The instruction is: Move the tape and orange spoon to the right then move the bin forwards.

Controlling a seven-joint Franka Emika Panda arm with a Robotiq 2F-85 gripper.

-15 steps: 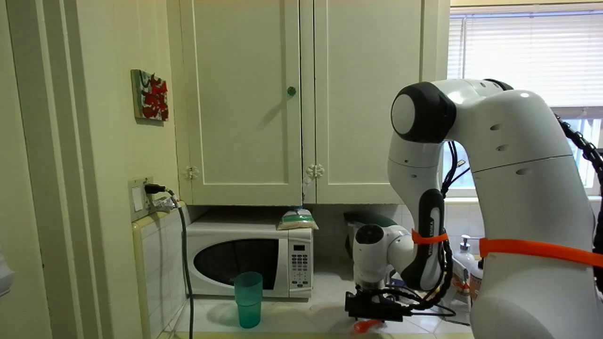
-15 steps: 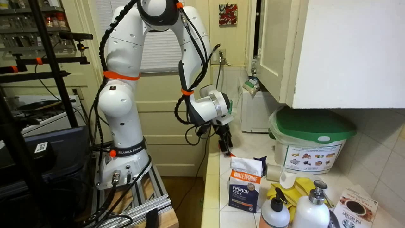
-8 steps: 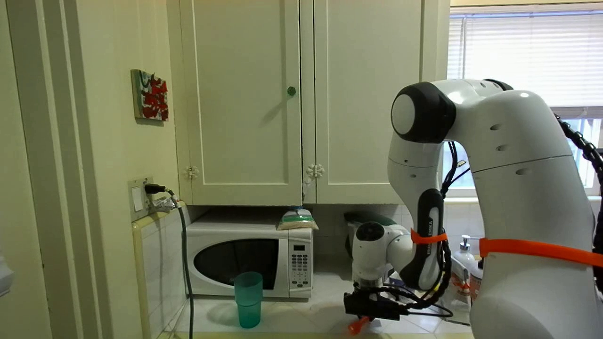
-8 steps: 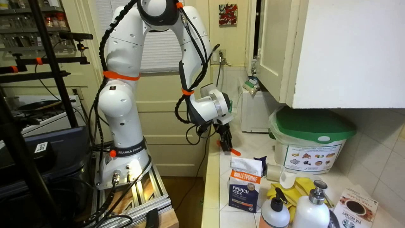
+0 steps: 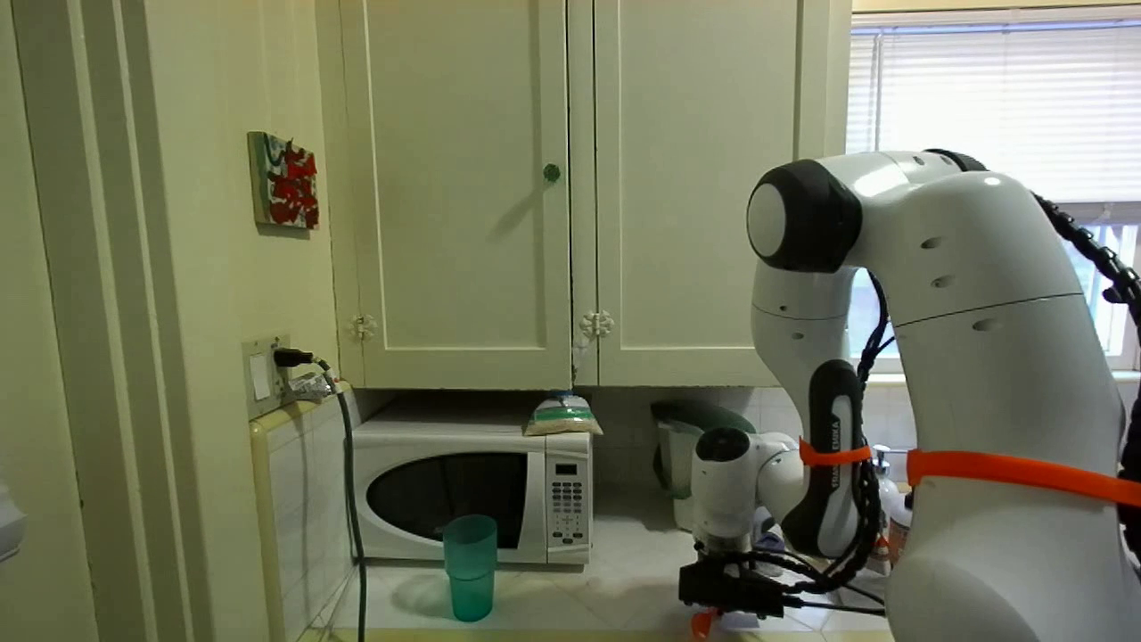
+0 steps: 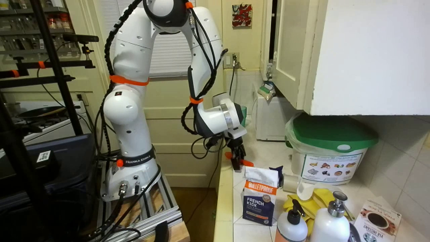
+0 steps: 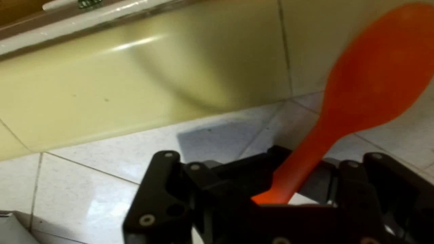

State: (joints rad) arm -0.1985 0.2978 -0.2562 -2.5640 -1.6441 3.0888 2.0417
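Note:
The orange spoon is gripped by its handle between the black fingers of my gripper, with its bowl pointing to the upper right in the wrist view. In an exterior view the spoon sticks out on both sides of the gripper, just above the counter's front edge. Elsewhere its bowl shows under the gripper body. The pale bin with a green lid stands against the back wall. A beige cylinder lies behind a coffee bag; whether it is the tape, I cannot tell.
A coffee bag stands close to the gripper. Beside it are yellow gloves, pump bottles and a coffee box. A teal cup stands before the microwave. Cabinets hang above.
The jaws have shut on the spoon. The spoon has tilted, and the arm has moved slightly towards the coffee bag.

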